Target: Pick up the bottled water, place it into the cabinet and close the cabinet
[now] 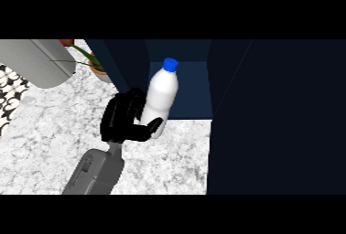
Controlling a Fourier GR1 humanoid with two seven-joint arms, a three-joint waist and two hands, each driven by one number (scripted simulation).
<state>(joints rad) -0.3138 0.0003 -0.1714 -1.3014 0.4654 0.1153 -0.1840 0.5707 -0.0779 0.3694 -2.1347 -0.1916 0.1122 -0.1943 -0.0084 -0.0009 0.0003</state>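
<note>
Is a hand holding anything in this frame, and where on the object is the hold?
Yes. The left hand is curled round the bottled water, holding its lower body near the base; the blue cap end points up toward the open cabinet.

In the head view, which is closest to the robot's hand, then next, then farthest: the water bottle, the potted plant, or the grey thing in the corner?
From the left hand:
1. Bottled water, held in its fingers, at the cabinet opening.
2. Potted plant, behind it, up-left.
3. Grey appliance, far top-left corner.

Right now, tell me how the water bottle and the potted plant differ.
The water bottle is white with a blue cap; the potted plant shows green stems and a red bloom. The bottle is held by the left hand at the cabinet opening; the plant stands untouched on the counter, half hidden.
</note>
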